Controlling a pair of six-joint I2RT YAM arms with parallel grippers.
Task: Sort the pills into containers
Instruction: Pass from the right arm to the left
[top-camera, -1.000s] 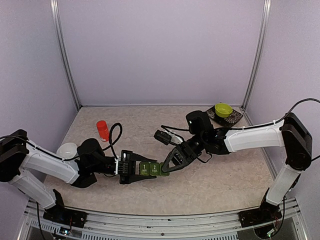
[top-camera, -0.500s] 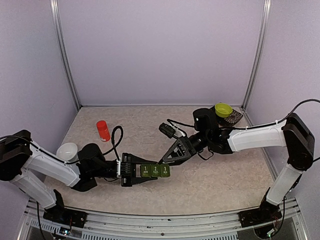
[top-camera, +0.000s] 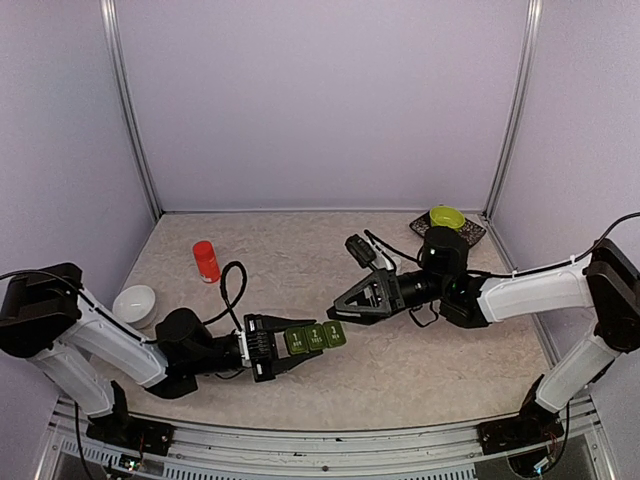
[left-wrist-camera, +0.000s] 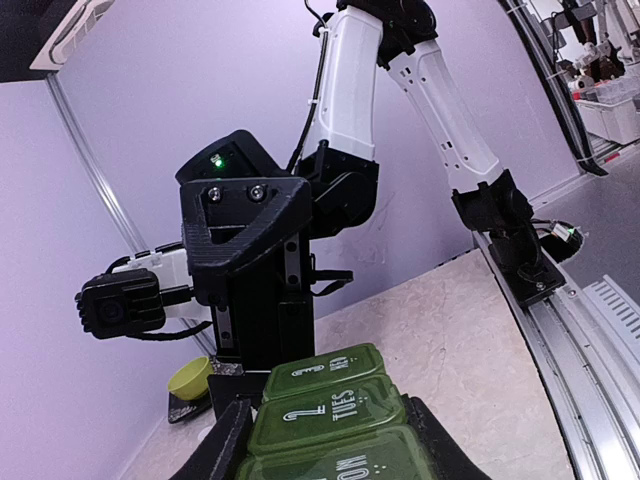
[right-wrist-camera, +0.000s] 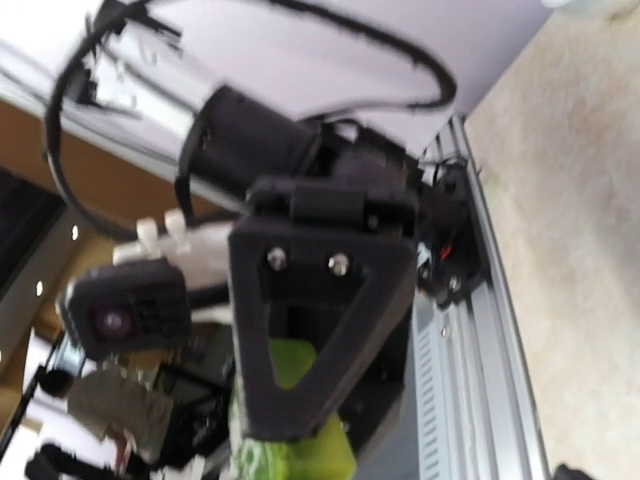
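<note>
Slim gap: containers (top-camera: 316, 337), right end effector (top-camera: 338, 312)

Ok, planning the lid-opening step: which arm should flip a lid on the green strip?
Probably right: the left gripper clamps the strip; the right gripper is open and empty by its free end.
</note>
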